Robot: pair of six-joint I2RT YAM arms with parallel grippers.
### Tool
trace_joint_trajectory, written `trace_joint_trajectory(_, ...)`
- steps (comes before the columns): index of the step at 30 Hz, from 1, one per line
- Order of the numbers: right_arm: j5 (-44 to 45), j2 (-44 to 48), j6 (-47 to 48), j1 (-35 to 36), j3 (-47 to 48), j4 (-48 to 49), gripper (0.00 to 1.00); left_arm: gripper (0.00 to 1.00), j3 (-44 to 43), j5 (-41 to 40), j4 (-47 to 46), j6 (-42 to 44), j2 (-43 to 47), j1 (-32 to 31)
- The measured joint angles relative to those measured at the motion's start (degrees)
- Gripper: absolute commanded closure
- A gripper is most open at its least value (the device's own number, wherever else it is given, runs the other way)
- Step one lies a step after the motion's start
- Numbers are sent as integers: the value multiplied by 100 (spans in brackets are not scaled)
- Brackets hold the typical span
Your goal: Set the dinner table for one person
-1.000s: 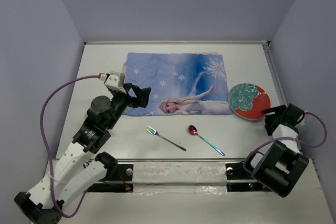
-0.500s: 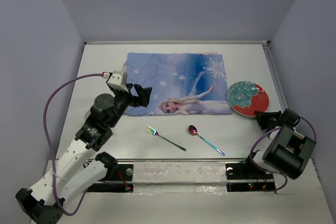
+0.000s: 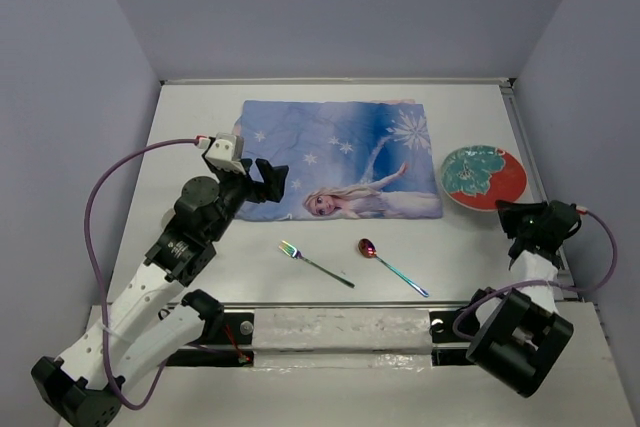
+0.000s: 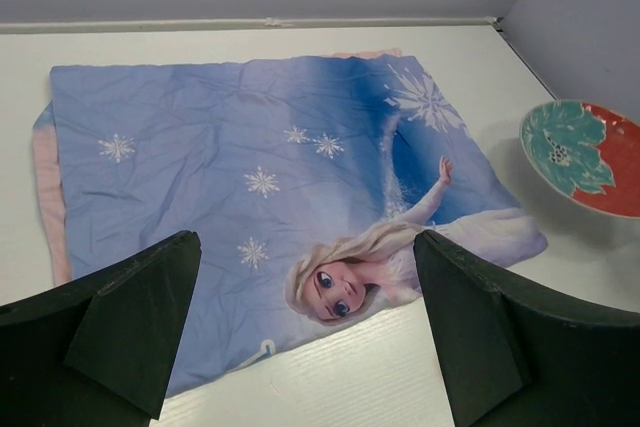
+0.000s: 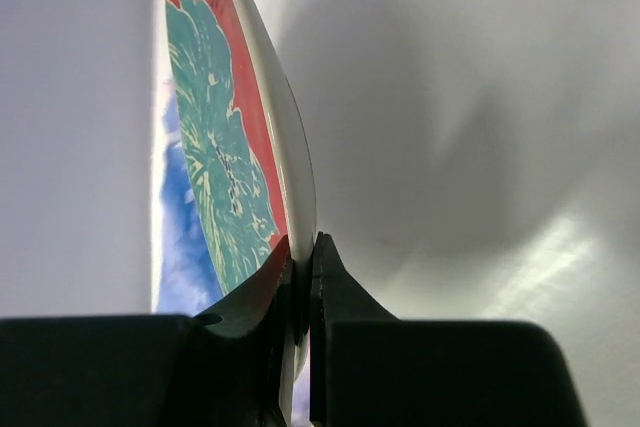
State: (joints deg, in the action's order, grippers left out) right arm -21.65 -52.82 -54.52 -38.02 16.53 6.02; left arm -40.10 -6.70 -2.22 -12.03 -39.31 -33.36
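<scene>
A red plate (image 3: 483, 177) with a teal flower sits at the right of the off-white dinner table (image 3: 200, 127), just past the blue princess placemat (image 3: 340, 159). My right gripper (image 3: 512, 213) is shut on the plate's near rim. The right wrist view shows the plate (image 5: 225, 147) edge-on, with the right gripper (image 5: 303, 247) pinching its rim. The plate (image 4: 585, 157) looks raised, with a shadow beneath it. My left gripper (image 3: 272, 179) is open and empty over the placemat's near left corner. From its own wrist, the left gripper (image 4: 305, 247) looks across the placemat (image 4: 260, 167).
A rainbow-tinted fork (image 3: 315, 264) and a spoon (image 3: 392, 266) with a red bowl lie side by side on the table in front of the placemat. Walls enclose the table on the left, back and right.
My right gripper closed on the plate's near rim and lifted it. The plate has shifted slightly right and towards the back. The left arm has barely moved.
</scene>
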Motion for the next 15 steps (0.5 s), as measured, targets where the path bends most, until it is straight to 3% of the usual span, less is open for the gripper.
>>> trace_joint_trajectory(3,-219,-111,-20,358,437,138,100,1,0,-28,0,2,0,63)
trace_joint_trajectory(7,-295,-398,-35,1539,1342,376,100,1,0,-138,-2,0,2,216)
trace_joint_trajectory(12,-485,-1891,103,3556,2911,949,100,1,0,-398,0,0,11,424)
trace_joint_trajectory(15,-669,-2789,168,4417,3519,1152,100,1,0,-531,2,2,52,514)
